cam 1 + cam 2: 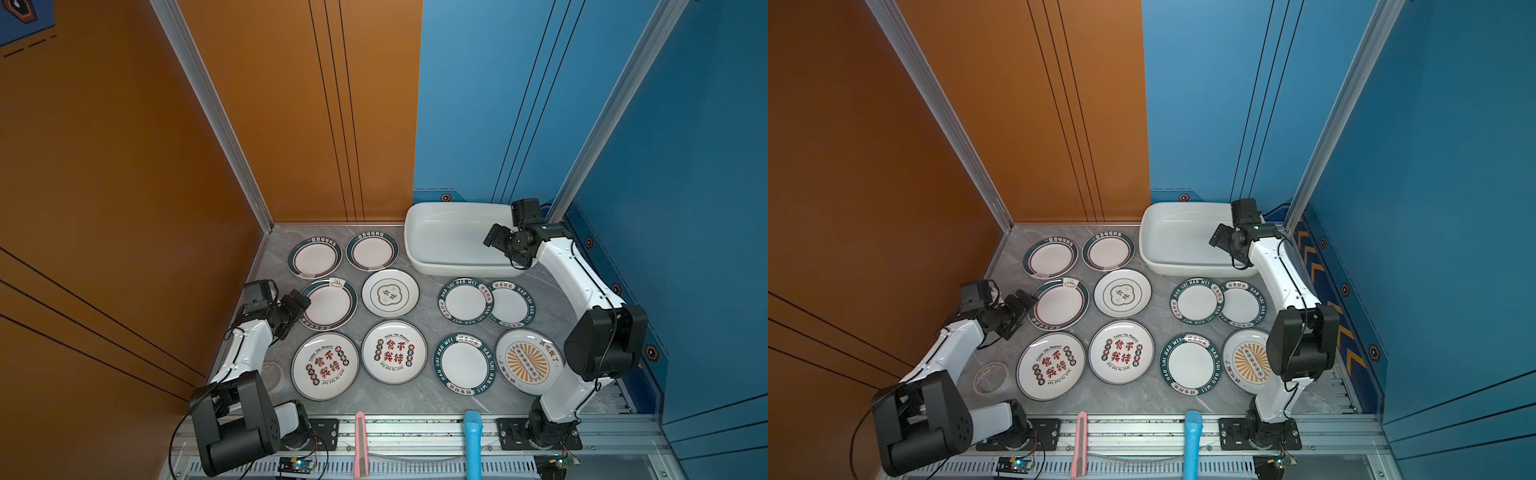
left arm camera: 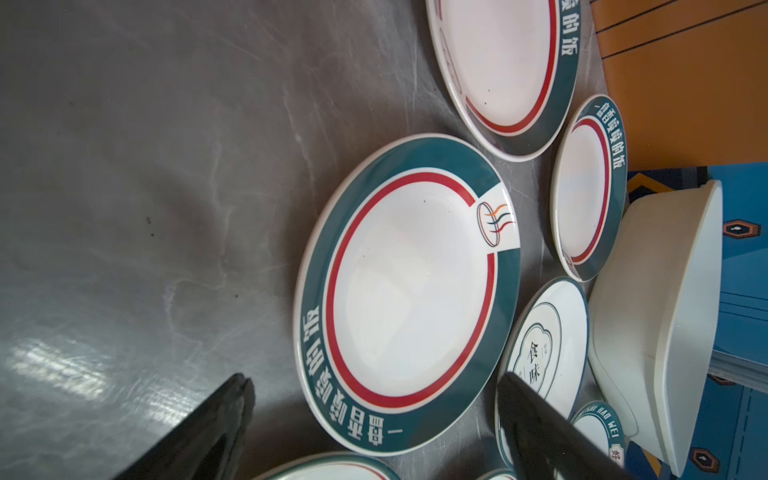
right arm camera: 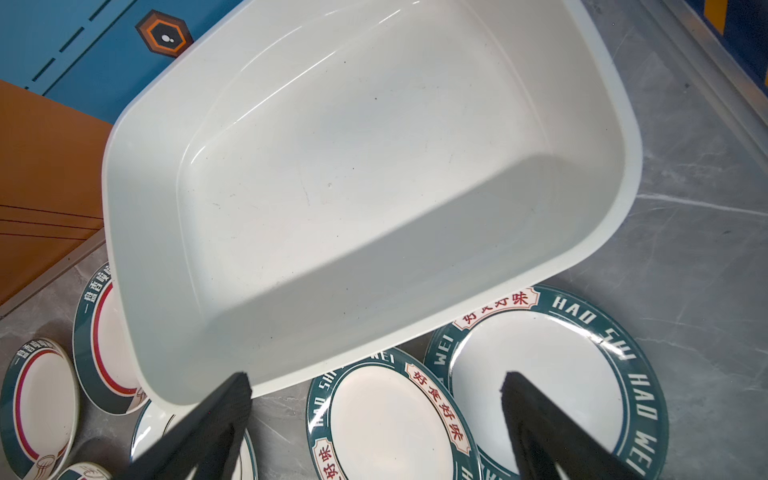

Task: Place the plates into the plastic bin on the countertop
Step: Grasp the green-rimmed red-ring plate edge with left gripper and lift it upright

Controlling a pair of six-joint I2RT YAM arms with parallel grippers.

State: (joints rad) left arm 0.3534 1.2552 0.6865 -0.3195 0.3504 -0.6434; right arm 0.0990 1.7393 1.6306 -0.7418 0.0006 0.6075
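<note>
The plastic bin (image 1: 449, 241) stands at about 1 o'clock on the grey marble countertop (image 1: 415, 399), pushed into the far corner by the blue wall. It is empty, so I judge that the task is only at its beginning. I count ten plates lying flat and face up, spread from 9 to 4 o'clock. Two HAO WEI plates just at 6 o'clock of the bin overlap at their rims.

The left gripper (image 1: 300, 302) hovers at the 9 o'clock edge of the steam-emblem plate (image 1: 330, 305). Its jaws are apart and hold nothing. They seem turned so as to take the thin rim between them, because a flat plate gives no other grip.

The right gripper (image 1: 492, 237) hangs over the 3 o'clock end of the bin. Its jaws are also wide and hold nothing. I think it is free there to go to the nearby plates.

The steam-emblem plate is glossy white, with a dark green band carrying white Chinese lettering, a thin red ring inside it and a small steamer drawing. It probably slides easily on the smooth stone.
</note>
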